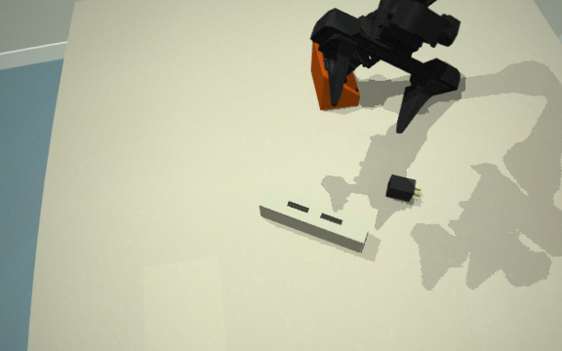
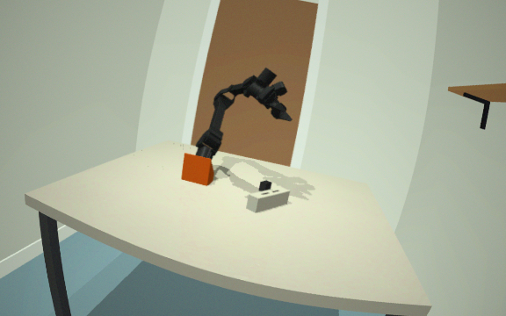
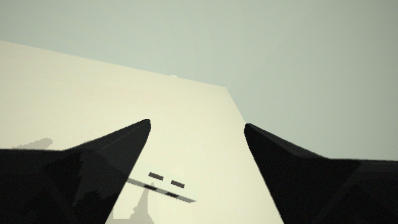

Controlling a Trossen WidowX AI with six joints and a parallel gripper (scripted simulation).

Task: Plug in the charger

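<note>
Above the pale surface (image 1: 188, 146) (image 2: 218, 224) (image 3: 100, 95), the black tool (image 1: 369, 109) (image 2: 289, 118) (image 3: 198, 125) hangs in the air with its fingers spread wide and nothing between them. Its arm (image 2: 218, 116) rises from an orange base (image 1: 316, 73) (image 2: 197, 168) and bends over at the top, the fingertips angled downward. The dark charger (image 1: 400, 188) (image 2: 264, 185) lies on the surface near one end of the power strip (image 1: 310, 225) (image 2: 268, 202), apart from it, its two brass prongs (image 1: 418, 192) pointing sideways, away from the strip. Two dark slots show on the strip's upper face, and neither has the charger in it. Shadows of the arm fall across the surface around the charger. Behind the table stands a brown door (image 2: 253, 57), and a wooden shelf (image 2: 495, 93) is on the wall.
</note>
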